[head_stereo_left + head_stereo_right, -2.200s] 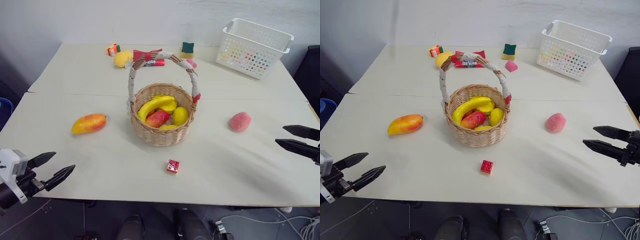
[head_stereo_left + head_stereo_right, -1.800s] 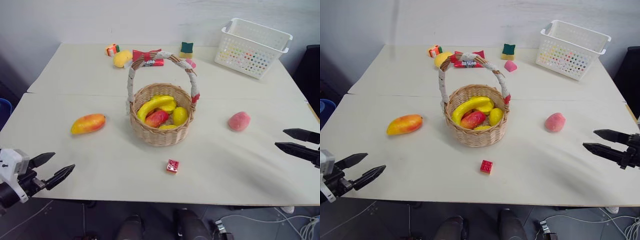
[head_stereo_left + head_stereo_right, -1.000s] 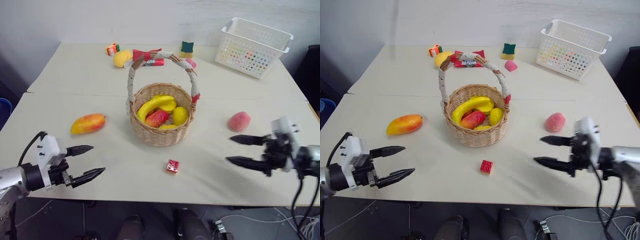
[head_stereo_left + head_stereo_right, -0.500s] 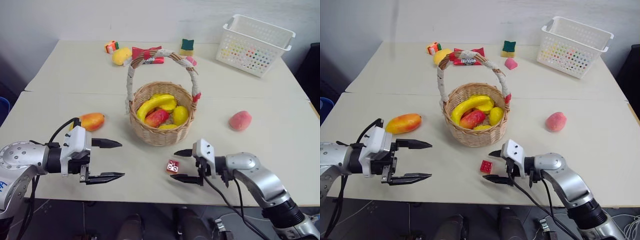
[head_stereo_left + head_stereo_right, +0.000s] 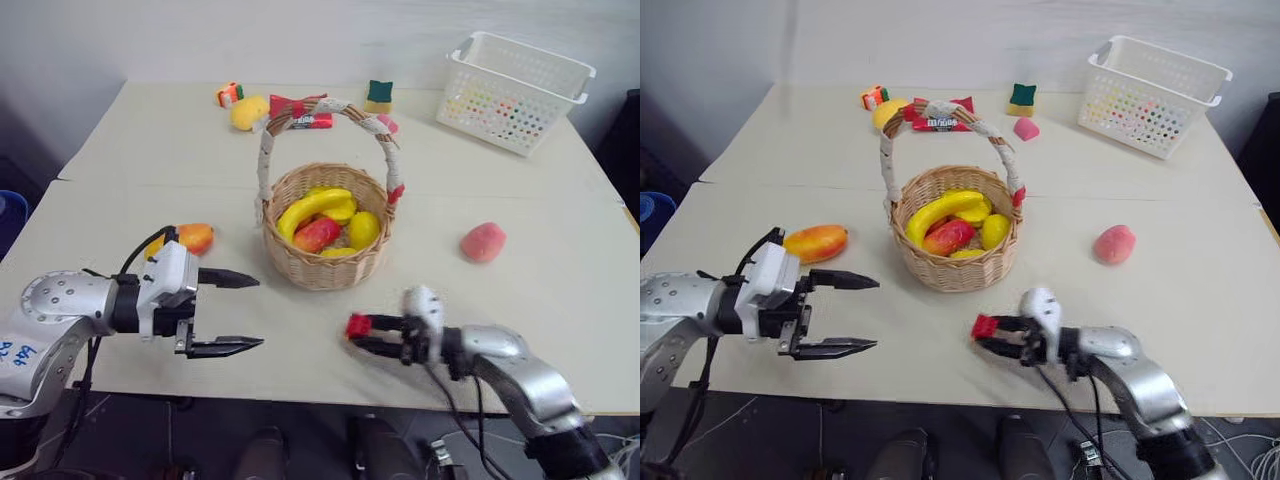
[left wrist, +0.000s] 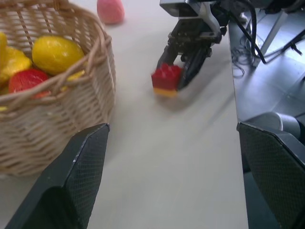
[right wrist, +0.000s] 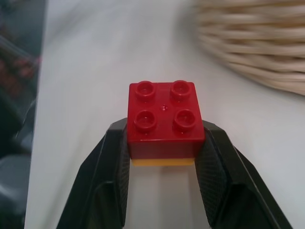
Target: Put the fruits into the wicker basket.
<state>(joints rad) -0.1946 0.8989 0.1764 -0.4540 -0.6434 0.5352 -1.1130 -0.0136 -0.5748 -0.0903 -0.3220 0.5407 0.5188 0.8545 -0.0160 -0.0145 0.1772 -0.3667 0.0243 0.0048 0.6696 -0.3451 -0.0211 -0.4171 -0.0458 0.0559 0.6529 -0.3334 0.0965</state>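
1. The right gripper [image 7: 164,162] pinches a small red cube [image 7: 165,125] with a yellow underside, both fingers pressed to its sides, a short way in front of the wicker basket [image 5: 322,262].
2. The left gripper [image 5: 228,313] hangs with its jaws spread wide and nothing between them, left of the basket. The mango [image 5: 190,238] lies on the table [image 5: 560,290] just behind that hand, partly hidden.
3. The mango's long axis runs roughly left to right.
4. The peach [image 5: 483,242] lies well to the right of the basket, beyond the right gripper.
5. A banana [image 5: 312,207] and other fruits lie in the basket.
6. The writing on the red snack packet [image 5: 937,123] at the far side is too small to read.
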